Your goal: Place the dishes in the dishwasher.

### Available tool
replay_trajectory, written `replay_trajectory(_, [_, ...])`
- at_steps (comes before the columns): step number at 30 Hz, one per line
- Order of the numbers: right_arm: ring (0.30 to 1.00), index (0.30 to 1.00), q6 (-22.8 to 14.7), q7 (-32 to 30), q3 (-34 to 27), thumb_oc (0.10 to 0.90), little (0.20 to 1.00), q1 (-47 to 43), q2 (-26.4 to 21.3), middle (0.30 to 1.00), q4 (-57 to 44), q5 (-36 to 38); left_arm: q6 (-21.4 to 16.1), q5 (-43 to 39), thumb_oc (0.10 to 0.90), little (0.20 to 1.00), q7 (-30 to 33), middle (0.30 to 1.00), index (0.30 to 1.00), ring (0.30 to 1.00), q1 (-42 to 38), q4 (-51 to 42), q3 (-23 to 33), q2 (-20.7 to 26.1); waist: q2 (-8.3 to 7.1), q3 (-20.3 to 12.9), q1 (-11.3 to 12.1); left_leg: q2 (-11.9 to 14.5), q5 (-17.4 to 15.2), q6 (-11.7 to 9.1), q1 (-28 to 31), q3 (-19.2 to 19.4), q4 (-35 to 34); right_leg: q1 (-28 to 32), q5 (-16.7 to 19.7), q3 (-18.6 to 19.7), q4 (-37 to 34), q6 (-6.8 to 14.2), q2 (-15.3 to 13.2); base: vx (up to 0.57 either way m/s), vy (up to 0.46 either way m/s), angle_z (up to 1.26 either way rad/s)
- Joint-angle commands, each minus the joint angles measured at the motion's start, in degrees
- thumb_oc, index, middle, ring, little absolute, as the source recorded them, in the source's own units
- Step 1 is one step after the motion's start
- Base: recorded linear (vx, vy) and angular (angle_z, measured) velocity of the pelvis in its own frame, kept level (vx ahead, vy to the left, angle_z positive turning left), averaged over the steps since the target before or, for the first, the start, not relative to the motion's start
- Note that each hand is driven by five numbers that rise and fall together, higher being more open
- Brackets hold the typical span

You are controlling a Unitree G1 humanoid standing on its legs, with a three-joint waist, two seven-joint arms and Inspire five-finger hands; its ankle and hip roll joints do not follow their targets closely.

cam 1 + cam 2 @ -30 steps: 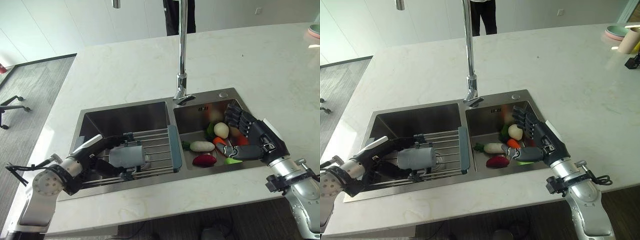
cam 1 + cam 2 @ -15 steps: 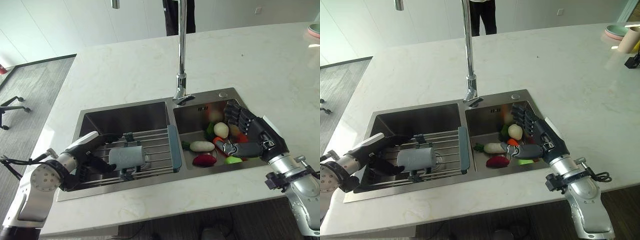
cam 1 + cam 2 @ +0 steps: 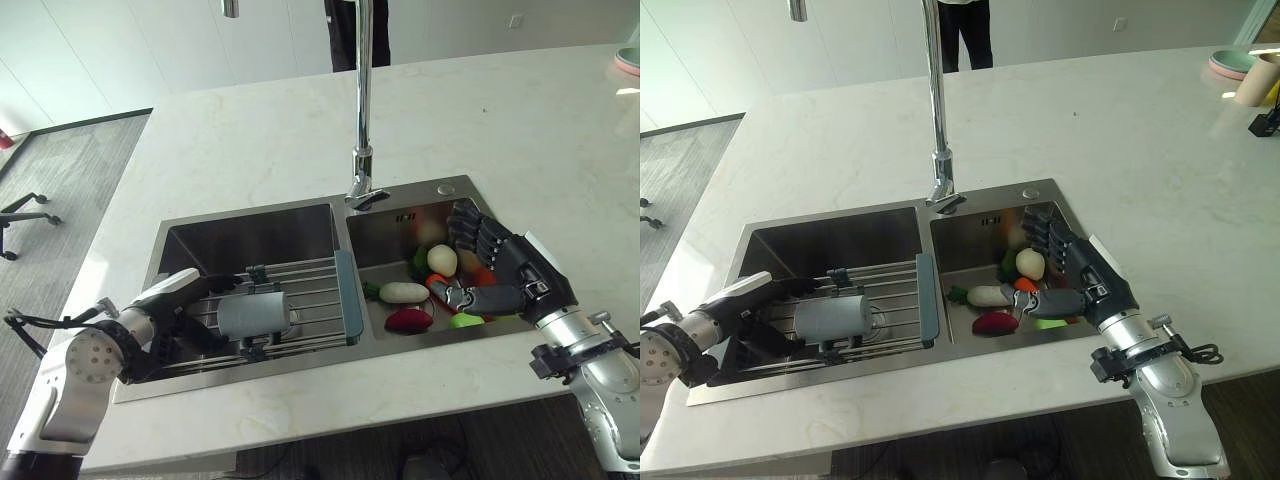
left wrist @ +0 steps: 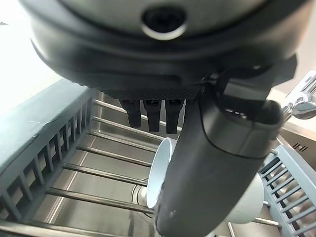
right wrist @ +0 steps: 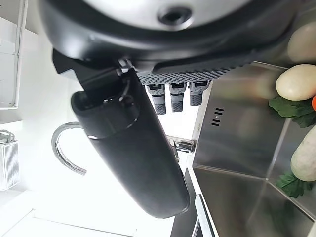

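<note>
On a pale marble-patterned countertop point(image 3: 250, 140), a double stainless sink point(image 3: 250, 235) was set near the front edge, with a tall chrome faucet point(image 3: 362, 150) rising behind the divider between its two basins. Beyond the counter stood white walls, a strip of grey floor point(image 3: 40, 170) to the left, and a person's dark legs point(image 3: 965, 35) at the far side. At the counter's far right corner sat a stack of pastel bowls point(image 3: 1232, 63) and a beige cup point(image 3: 1255, 82).

Across the left basin lay a wire rack point(image 3: 300, 310) with grey-blue end bars. A pale grey-blue mug point(image 3: 252, 312) lay on its side on the rack's rods. The left hand point(image 3: 170, 315) was just beside the mug's left end, its fingers extended toward the mug rather than wrapped round it; in the left wrist view the mug's rim point(image 4: 160, 168) showed just past the straight fingers point(image 4: 150, 111).

In the right basin lay toy vegetables: a white radish point(image 3: 403, 292), a dark red one point(image 3: 409, 320), a pale egg-shaped one point(image 3: 442, 259) and some green leaves point(image 3: 420, 262). The right hand point(image 3: 505, 268) hung over them with fingers loosely spread and holding nothing.
</note>
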Motion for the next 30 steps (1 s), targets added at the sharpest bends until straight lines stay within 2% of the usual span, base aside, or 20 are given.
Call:
replay_trajectory(1, [0.900, 0.900, -4.5, -0.4, -0.3, 0.800, 0.900, -6.5, -1.9, 0.900, -7.5, 3.2, -2.6, 1.1, 0.800, 0.900, 1.0, 0.900, 0.900, 0.900, -7.6, -1.8, 0.4, 5.8, 0.00, -3.3, -1.2, 2.3, -7.7, -0.9, -1.0, -0.5, 7.2, 2.9, -0.9, -3.6, 0.1, 2.5, -1.4, 0.00, 0.000, 0.00])
replay_trajectory(10, [0.900, 0.900, -4.4, -0.2, -0.3, 0.800, 0.900, -6.3, -1.9, 0.900, -7.5, 3.3, -2.6, 1.9, 0.800, 0.900, -0.4, 0.900, 0.900, 0.900, -7.8, -2.1, -0.2, 5.7, -0.07, -3.3, -1.2, 2.4, -7.7, -0.9, -0.9, -0.4, 7.2, 2.9, -0.8, -3.5, 0.1, 2.5, -1.3, 0.00, 0.000, 0.00])
replay_trajectory(30, [0.900, 0.900, -4.7, 0.0, 0.6, 0.800, 0.900, -6.7, -1.9, 0.900, -7.0, 3.2, -1.1, 0.1, 0.800, 0.900, 2.4, 0.900, 0.900, 0.900, -9.6, -0.1, -1.8, 5.1, 0.02, -3.3, -1.6, 2.5, -7.7, -1.0, -0.8, -0.1, 7.2, 2.9, -0.9, -3.4, 0.1, 2.5, -1.3, 0.00, 0.000, 0.00])
